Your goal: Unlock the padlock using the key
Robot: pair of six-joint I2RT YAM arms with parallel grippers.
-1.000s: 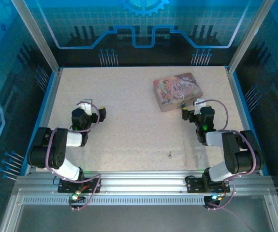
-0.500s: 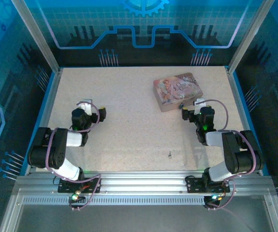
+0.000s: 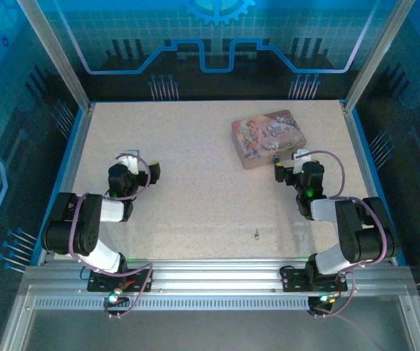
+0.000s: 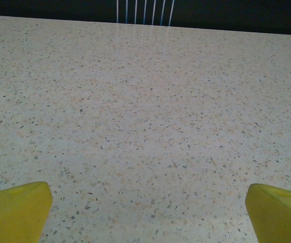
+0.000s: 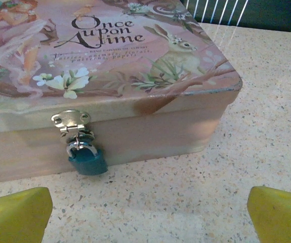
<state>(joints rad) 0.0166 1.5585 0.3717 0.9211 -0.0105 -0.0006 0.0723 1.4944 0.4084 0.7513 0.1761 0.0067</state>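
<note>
The padlock (image 5: 87,159) is a small teal body with a silver shackle. It hangs from the metal hasp on the front wall of the pink illustrated tin (image 5: 150,121), and from above the padlock (image 3: 275,157) is a speck at the tin's near edge. My right gripper (image 5: 145,215) is open just in front of it, its yellow fingertips (image 5: 18,212) wide apart and empty. The key (image 3: 256,234), a tiny grey sliver, lies on the table near the front edge, between the arms. My left gripper (image 4: 145,215) is open over bare tabletop at the left.
The tin (image 3: 268,137) sits at the back right of the speckled table (image 3: 195,197). Metal frame posts and blue panels close in the sides and back. Both arms are folded low near the front rail.
</note>
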